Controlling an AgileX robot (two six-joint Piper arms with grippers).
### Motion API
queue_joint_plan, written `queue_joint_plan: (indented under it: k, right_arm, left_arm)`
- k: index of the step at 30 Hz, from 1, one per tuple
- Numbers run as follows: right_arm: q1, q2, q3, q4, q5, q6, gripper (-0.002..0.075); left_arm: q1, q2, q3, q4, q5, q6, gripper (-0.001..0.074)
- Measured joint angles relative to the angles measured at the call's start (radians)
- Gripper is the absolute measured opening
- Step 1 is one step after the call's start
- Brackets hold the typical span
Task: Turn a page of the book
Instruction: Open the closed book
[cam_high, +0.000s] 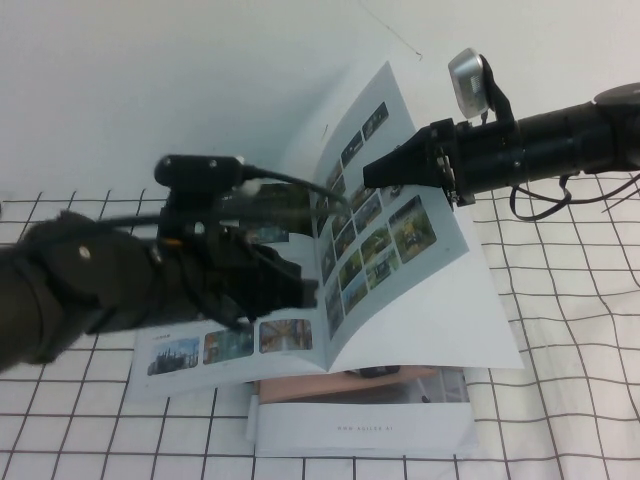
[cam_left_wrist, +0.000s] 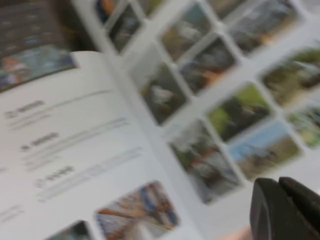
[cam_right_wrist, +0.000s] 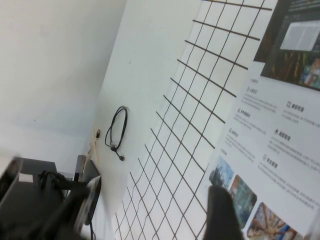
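Note:
The book (cam_high: 230, 345) lies open on the checked cloth, its left side flat with text and a row of photos (cam_right_wrist: 280, 150). The page (cam_high: 385, 240), printed with small colour photos, stands lifted at a slant above the spine (cam_left_wrist: 210, 100). My right gripper (cam_high: 372, 172) reaches in from the right and touches the page's upper part; it is open (cam_right_wrist: 267, 220), with the checked cloth showing between its fingers. My left gripper (cam_high: 300, 290) moves fast, well above the table, by the foot of the lifted page, its two dark fingers (cam_left_wrist: 270, 210) pressed together, shut.
A thicker white block (cam_high: 360, 430) and a pinkish layer (cam_high: 300, 385) lie under the book at the table's front. The checked cloth (cam_high: 570, 300) spreads right. A black cable (cam_right_wrist: 117, 130) and dark equipment (cam_right_wrist: 45, 200) sit beyond the cloth.

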Motion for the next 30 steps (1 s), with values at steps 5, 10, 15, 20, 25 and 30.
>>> queue_joint_plan:
  k: [5, 10, 15, 20, 25, 30]
  right_arm:
    - [0.006, -0.002, -0.002, 0.016, 0.0, -0.016, 0.0409]
    - [0.01, -0.002, -0.002, 0.064, 0.0, -0.032, 0.0407]
    - [0.011, -0.002, -0.002, 0.073, 0.0, -0.041, 0.0407]
    - [0.047, -0.002, -0.002, 0.074, -0.002, -0.043, 0.0407]
    - [0.084, -0.017, -0.002, 0.074, -0.002, -0.055, 0.0407]
    - [0.103, -0.043, -0.002, 0.074, 0.0, -0.067, 0.0407]
  left_arm:
    - [-0.252, -0.077, 0.111, 0.001, -0.233, 0.015, -0.0003]
    - [-0.464, -0.041, 0.127, -0.018, -0.421, 0.019, -0.0003]
    - [-0.578, 0.044, 0.127, -0.032, -0.638, 0.038, -0.0003]
    - [-0.595, 0.14, 0.106, -0.036, -0.672, 0.044, -0.0003]
    - [-0.595, 0.185, 0.097, -0.091, -0.765, 0.055, -0.0003]
    - [-0.576, 0.187, 0.097, -0.201, -0.89, 0.137, -0.0003]
